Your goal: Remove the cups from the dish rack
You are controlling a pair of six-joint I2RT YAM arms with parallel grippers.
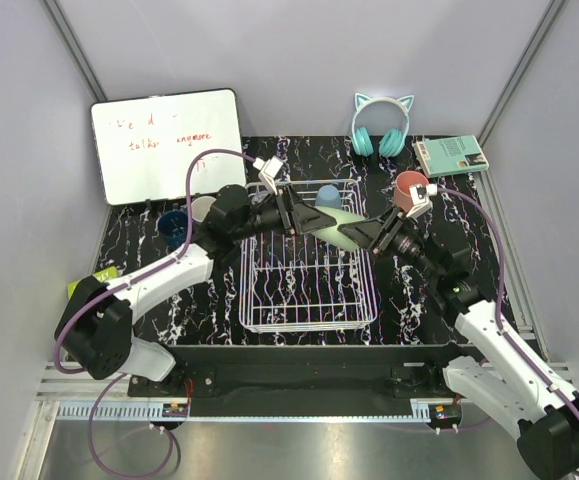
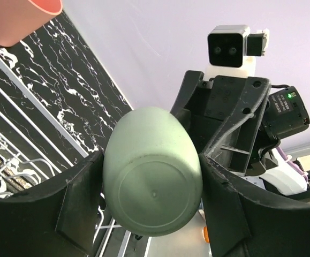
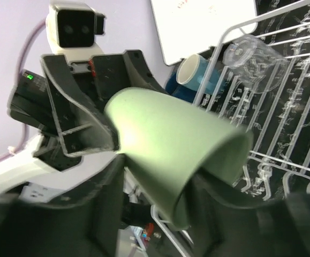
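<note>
Green cup (image 2: pixel 152 176) sits clamped in left jaws over the rack (image 1: pixel 269 290), right jaws closing on it; pink cup (image 1: pixel 406 190) and 2 mugs (image 1: pixel 174 225) are out, blue cup (image 1: pixel 327 196) and glass (image 3: pixel 254 56) are left inside.

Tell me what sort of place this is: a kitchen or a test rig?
Likely a lab test cell, not a kitchen: plain grey panel walls, plus a whiteboard and cat-ear headphones on the table beyond the dish rack.

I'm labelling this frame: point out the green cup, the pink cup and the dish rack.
green cup (image 2: pixel 152 195), left wrist view, its round base.
pink cup (image 2: pixel 13 22), left wrist view, its side wall.
dish rack (image 1: pixel 309 327), top external view, its near rim wire.
</note>
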